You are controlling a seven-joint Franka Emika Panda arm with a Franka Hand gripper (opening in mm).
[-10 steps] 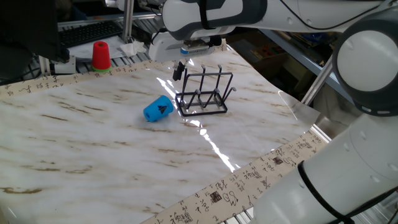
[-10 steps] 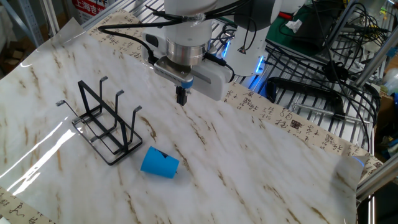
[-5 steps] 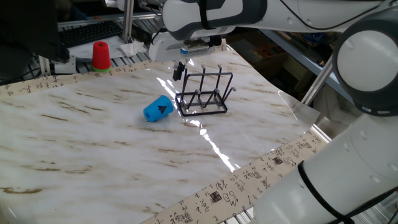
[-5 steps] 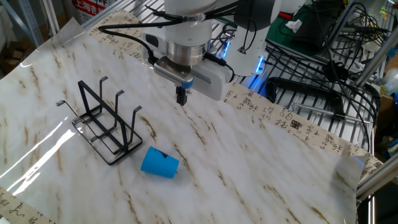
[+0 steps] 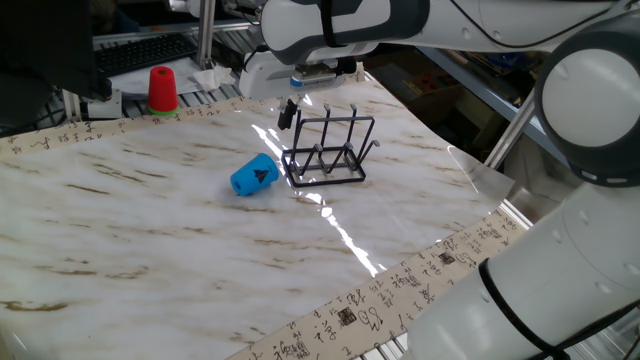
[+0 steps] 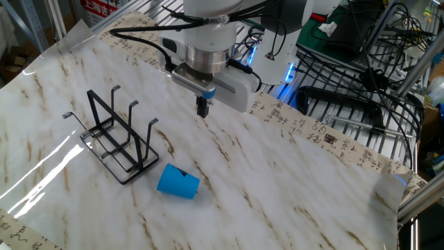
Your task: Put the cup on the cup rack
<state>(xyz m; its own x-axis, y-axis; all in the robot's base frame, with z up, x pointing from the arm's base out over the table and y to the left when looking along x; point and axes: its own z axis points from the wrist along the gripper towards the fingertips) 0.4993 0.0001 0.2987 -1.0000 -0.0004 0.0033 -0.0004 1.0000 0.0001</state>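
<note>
Bright blue plastic is what you are after: the small, slightly tapered blue cup (image 5: 254, 175) lies tipped on its side on the marble-patterned tabletop (image 5: 150, 250), just beside the short end of the black wire cup rack (image 5: 328, 150) but apart from it. In the other fixed view the cup (image 6: 178, 181) shows its dark triangular mark facing up, and its wider open end seems to point toward the rack (image 6: 116, 135). Lying down like this, it can roll under a nudge, and your fingers would have to close across its smooth round wall.

The rack is thin, rigid black wire: a rectangular base with several upright prongs. The cup's mouth will probably have to go down over one of them.

The two-finger gripper (image 6: 202, 107) hangs above the table, well apart from the cup, and holds nothing. Its dark fingers look pressed together or nearly so; you will likely need to spread them before descending.

A small red tapered cup (image 5: 162, 89) stands at the far edge of the table, well away; leave it alone. The glossy table sheet throws bright glare near the rack, and the smooth surface may let the cup skid if you push it.
</note>
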